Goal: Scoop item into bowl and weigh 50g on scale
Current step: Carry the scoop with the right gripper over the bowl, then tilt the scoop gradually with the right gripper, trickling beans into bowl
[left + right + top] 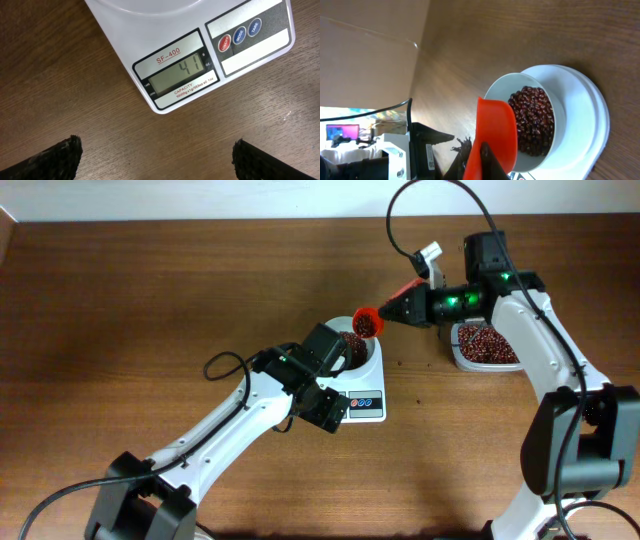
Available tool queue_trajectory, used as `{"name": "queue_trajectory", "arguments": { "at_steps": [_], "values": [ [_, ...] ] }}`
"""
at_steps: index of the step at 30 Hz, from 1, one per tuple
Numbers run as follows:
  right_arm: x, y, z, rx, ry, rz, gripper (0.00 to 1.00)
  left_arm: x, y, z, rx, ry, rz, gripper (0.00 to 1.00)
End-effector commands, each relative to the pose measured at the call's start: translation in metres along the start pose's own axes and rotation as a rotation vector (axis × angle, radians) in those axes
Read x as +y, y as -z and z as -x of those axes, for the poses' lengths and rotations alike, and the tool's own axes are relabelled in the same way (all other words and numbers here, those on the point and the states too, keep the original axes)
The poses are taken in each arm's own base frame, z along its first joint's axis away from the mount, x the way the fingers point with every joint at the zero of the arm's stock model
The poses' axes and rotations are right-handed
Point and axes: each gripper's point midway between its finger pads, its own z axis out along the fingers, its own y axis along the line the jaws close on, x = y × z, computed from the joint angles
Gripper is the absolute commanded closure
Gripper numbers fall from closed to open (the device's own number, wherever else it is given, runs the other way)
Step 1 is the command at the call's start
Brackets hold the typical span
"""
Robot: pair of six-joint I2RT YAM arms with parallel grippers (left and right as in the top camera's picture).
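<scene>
Beans (532, 120): small glossy reddish-brown ovals, heaped loosely in the smooth, round white bowl (502, 87). The bowl stands on the flat white plastic scale (125, 35) near the middle of the table (150, 280). I read 41 on the grey display, so I judge the weighing well advanced but short of target, with a small top-up left. My right gripper (400, 305), fingers clamped on the red plastic scoop (495, 130), holds it tilted over the bowl's rim. My left gripper (157, 155) hangs wide open and empty near the scale's display edge. A clear tub (455, 352) of beans sits toward the table's right edge, on matt wood grain.
</scene>
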Motion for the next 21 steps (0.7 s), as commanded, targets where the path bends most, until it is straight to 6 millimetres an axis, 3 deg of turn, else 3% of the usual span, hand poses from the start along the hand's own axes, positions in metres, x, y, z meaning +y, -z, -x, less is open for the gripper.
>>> {"name": "queue_trajectory", "arguments": {
  "at_steps": [1,14,21],
  "values": [
    [0.007,0.001,0.010,-0.010,0.059,-0.081,0.96,0.005,-0.004,-0.003,0.011,-0.007,0.016,0.01],
    [0.032,-0.009,0.008,0.016,0.136,-0.154,0.96,0.005,-0.004,-0.003,0.011,-0.007,0.016,0.01],
    [0.045,0.009,0.019,0.000,0.172,-0.227,0.96,0.005,-0.004,-0.003,0.011,-0.007,0.016,0.01]
  ]
}}
